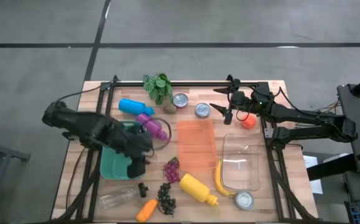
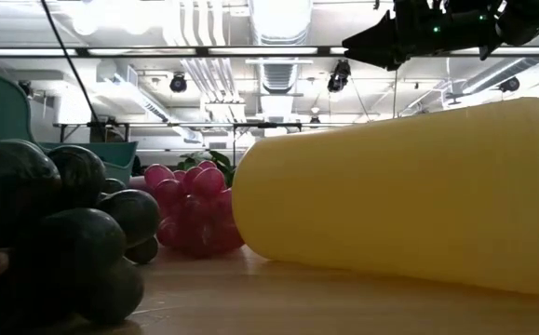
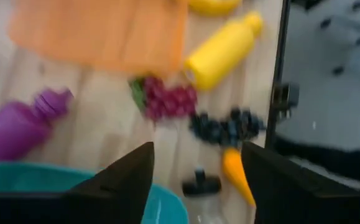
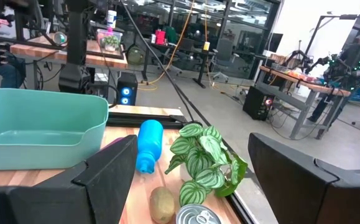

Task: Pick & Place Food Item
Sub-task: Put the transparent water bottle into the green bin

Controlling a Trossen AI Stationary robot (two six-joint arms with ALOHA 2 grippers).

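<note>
Food lies along the table's near side: red grapes, dark grapes, a carrot and a banana. A kiwi and an orange fruit lie toward the far side. My left gripper is open above the near right corner of the teal bin, left of the red grapes. My right gripper is open, raised near the far cans, and points toward the table's left.
A yellow squeeze bottle, clear bottle, purple bottle, blue bottle, leafy plant, orange board, clear container and three cans crowd the table. A black cap lies near the carrot.
</note>
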